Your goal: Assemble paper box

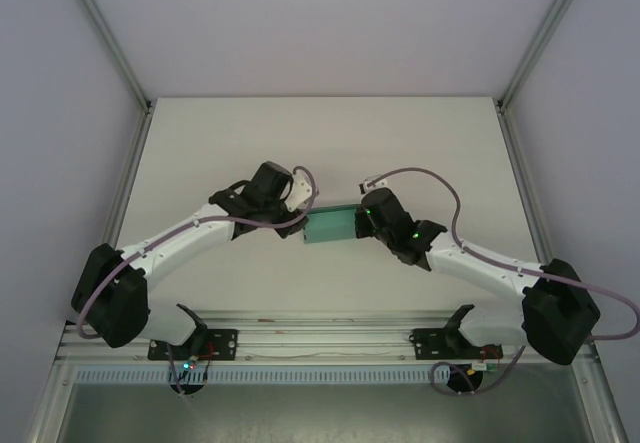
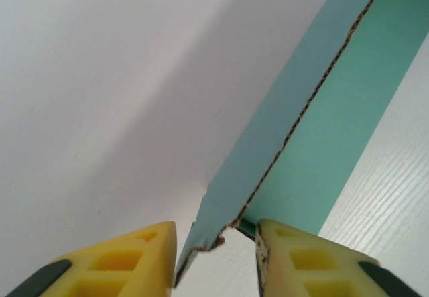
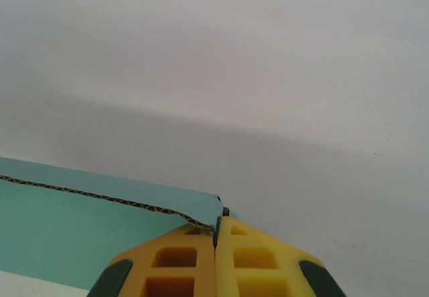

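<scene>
1 white table (image 1: pixel 320 143) carries it all, and 2 arms lean in over it: the left arm (image 1: pixel 180 233) and the right arm (image 1: pixel 480 263) meet near the middle. Between their wrists sits the paper box (image 1: pixel 330 227), which from above reads as a flat teal-green panel. Whether it rests on the table or is lifted cannot be told from there.

Over to the left wrist camera, and the card turns out to be 2 teal layers running away at a slant. A brown corrugated edge lies between them, too fine to see from the top. The left gripper (image 2: pixel 216 243) is spread, its yellow fingers (image 2: pixel 127 257) standing either side of the card's torn-looking corner, not pinching it.

Now the right wrist camera, and the contrast is clear. The right gripper (image 3: pixel 216 233) is clenched, its 2 yellow fingers (image 3: pixel 181 257) pressed together on the card's corner, with the corrugated edge running straight into the seam.
</scene>
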Motion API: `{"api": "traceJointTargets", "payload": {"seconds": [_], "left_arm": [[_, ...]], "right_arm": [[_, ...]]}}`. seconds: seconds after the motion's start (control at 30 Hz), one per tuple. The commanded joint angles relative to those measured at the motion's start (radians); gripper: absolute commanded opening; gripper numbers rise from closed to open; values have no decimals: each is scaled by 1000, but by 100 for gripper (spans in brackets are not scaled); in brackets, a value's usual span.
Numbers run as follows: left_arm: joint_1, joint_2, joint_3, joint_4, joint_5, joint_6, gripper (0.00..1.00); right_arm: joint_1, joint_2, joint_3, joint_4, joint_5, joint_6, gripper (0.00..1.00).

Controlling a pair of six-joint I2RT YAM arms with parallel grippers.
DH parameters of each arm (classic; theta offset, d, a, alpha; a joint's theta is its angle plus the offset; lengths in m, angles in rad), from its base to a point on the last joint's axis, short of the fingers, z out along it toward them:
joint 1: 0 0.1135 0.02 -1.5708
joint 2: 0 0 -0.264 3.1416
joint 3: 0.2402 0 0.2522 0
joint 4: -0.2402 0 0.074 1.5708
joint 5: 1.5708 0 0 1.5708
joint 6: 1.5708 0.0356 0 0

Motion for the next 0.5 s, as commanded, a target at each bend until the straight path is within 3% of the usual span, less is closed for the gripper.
{"api": "traceJointTargets", "payload": {"seconds": [0.0,0.2,0.27,0.47], "left_arm": [[8,21,45,-13,-6,-13,25],[6,4,39,-1,25,-61,15],[4,4,36,12,24,-100,5],[-22,16,41,15,0,-195,0]], "right_arm": [[8,11,21,-84,25,22,0],[12,21,33,-107,35,38,0],[15,24,33,-110,42,49,0],[33,29,39,-138,70,84,0]]}}
